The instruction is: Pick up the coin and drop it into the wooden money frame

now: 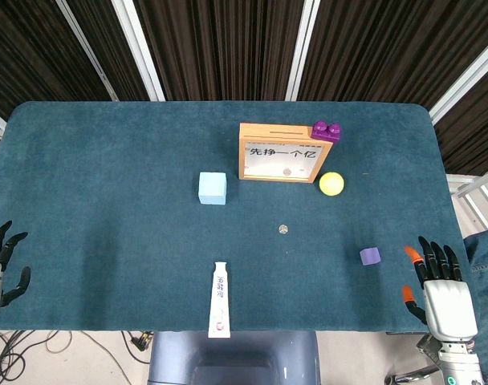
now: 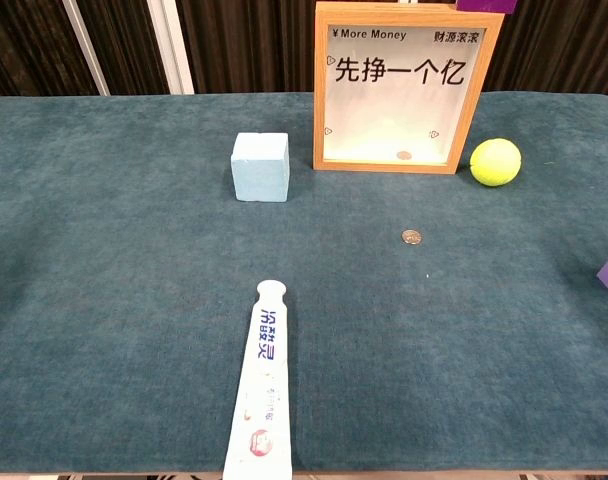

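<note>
Right robot hand [image 1: 443, 287]: head view only, near-right corner of counter; palm-down over the edge, fingers spread apart & pointing toward the far side, tips orange on two of them; holds nothing.
Left robot hand [image 1: 2, 269]: head view only, near-left edge, partly cut off by the frame; dark fingers apart, thumb out to the side; holds nothing.
Purple cube [image 1: 370, 256]: small, on the cloth just left of right robot hand, not touching; chest view shows only a corner at the right edge.
Coin [image 2: 412, 237]: lies flat on the cloth, centre-right, in front of the frame & apart from it; well apart from both robot hands.
Wooden money frame [image 2: 400, 88]: stands upright at far centre-right; white panel w/ black characters, "More Money" printed at top; slot along the top edge seen in head view; one coin visible inside at bottom behind the glazing.
Purple brick [image 1: 325, 131]: sits on frame's top right corner.
Yellow ball [image 2: 495, 162]: on the cloth just right of frame's lower right corner.
Light-blue cube [image 2: 260, 167]: left of frame, near but apart.
Toothpaste tube [image 2: 262, 395]: white, lies lengthwise at near centre, cap end toward far side.
Counter [image 1: 107, 200]: dark teal cloth cover.
</note>
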Robot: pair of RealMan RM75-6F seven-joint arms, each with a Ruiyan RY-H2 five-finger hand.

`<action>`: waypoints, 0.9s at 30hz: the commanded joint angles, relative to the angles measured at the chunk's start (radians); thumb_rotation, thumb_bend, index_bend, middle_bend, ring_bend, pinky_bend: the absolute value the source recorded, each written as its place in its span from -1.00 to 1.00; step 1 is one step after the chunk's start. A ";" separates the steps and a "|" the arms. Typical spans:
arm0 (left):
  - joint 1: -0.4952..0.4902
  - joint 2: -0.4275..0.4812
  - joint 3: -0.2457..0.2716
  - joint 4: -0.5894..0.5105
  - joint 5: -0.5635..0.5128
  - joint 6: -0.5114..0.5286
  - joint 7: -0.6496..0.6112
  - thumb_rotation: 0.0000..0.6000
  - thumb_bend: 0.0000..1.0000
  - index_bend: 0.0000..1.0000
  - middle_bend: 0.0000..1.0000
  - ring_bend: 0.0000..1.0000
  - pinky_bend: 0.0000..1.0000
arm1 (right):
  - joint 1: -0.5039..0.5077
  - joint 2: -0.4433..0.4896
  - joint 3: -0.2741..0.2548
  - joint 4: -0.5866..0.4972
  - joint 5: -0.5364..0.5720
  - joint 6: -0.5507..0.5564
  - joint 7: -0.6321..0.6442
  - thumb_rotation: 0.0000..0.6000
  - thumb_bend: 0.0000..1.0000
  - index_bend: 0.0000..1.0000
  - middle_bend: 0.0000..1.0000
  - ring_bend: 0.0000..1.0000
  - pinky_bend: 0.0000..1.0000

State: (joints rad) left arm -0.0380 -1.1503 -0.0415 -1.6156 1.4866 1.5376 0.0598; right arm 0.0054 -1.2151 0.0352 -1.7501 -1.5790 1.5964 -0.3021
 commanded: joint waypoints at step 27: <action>0.001 0.004 0.001 -0.016 -0.019 -0.019 -0.013 1.00 -0.10 -0.62 -0.99 -1.00 -0.83 | 0.003 0.025 -0.011 -0.044 0.008 -0.040 0.066 1.00 -0.07 -0.68 -0.97 -1.00 -1.00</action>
State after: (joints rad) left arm -0.0374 -1.1467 -0.0406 -1.6311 1.4683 1.5193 0.0481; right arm 0.0064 -1.1935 0.0283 -1.7845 -1.5717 1.5653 -0.2470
